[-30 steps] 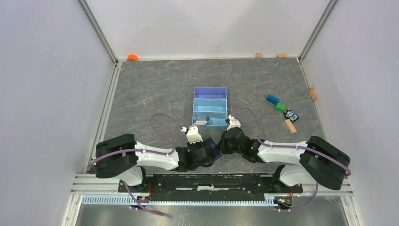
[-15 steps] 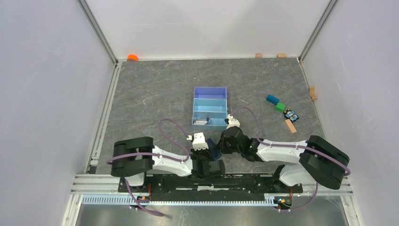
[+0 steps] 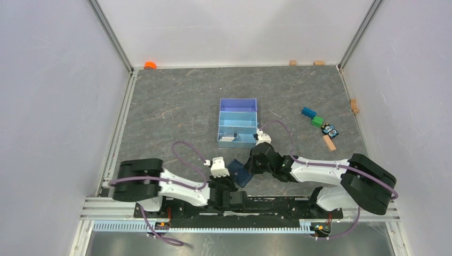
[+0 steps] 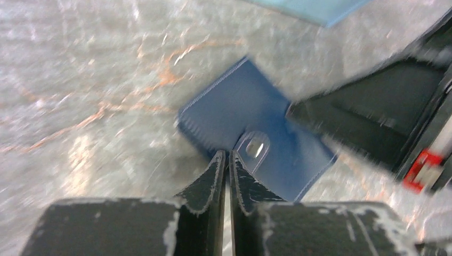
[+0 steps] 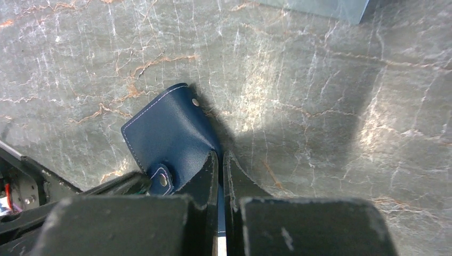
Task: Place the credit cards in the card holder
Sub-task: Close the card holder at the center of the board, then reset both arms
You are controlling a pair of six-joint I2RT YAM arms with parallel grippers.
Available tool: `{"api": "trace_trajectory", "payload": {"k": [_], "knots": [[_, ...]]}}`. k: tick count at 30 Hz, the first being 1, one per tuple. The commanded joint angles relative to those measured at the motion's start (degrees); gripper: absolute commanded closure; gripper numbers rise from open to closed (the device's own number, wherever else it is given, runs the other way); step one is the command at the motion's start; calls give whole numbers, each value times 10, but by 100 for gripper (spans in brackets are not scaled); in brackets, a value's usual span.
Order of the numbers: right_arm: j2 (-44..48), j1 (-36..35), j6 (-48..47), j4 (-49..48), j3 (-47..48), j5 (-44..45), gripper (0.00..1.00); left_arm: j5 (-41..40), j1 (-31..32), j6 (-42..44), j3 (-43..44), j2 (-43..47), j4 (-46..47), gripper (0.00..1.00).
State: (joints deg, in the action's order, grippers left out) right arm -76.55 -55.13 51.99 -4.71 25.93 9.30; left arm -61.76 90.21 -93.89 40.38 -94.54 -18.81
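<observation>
1. Left gripper (image 4: 226, 154): lower centre of the top view, low over the table (image 3: 176, 101). Its fingers are pressed together and nothing shows between them. The tips sit at the near edge of the holder (image 4: 250, 125), beside its snap tab (image 4: 256, 148). The wrist view is blurred, so contact cannot be confirmed.
2. Cards (image 3: 229, 139): pale items in the nearest compartment of the tray (image 3: 238, 100), above the holder in the frame and apart from it. None is in the holder.
3. Holder: flat on the table, lower centre, between the two grippers. It appears folded, with no pockets showing.
4. Right gripper (image 5: 218, 156): clamped on the holder's edge, with blue material showing between the fingers. Judgement: this grip pins the holder so the left gripper can work the tab and open it.
5. Blocks (image 3: 319, 124): right of the tray, not involved.
6. Stage: the holder is not yet opened and no card is loaded.
</observation>
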Motion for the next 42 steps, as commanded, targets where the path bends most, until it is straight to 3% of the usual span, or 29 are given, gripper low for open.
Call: {"api": "trace_trajectory", "payload": {"k": [1, 5, 7, 10, 11, 14, 18, 21, 24, 27, 31, 35, 42], "knots": [[3, 12, -53, 107, 32, 122, 96, 200, -7, 106, -37, 111, -121, 80], [34, 13, -102, 158, 79, 140, 78, 245, -88, 266, -27, 254, -113, 54], [59, 14, -129, 180, 95, 144, 53, 280, -135, 341, -13, 306, -122, 34], [101, 17, -161, 221, 110, 139, 28, 360, -219, 445, 18, 349, -122, 7], [114, 18, -165, 239, 112, 143, 21, 392, -251, 475, 30, 348, -123, 2], [163, 41, -185, 268, 103, 145, 4, 492, -362, 558, 76, 310, -143, 0], [208, 126, -246, 270, 90, 98, 2, 566, -490, 614, 120, 279, -145, 0], [216, 234, -301, 269, 87, 34, 2, 632, -603, 635, 144, 283, -138, 0], [241, 346, -344, 272, 87, -4, 2, 594, -664, 675, 173, 315, -155, 0], [305, 442, -388, 264, 83, -17, 2, 481, -670, 727, 178, 391, -163, 0], [408, 468, -433, 196, 46, 52, 2, 365, -670, 780, 136, 506, -155, 0], [497, 468, -431, 134, -13, 99, 2, 358, -670, 794, 60, 593, -140, 0], [516, 468, -433, 143, -9, 135, 2, 375, -670, 797, 65, 607, -128, 0]]}}
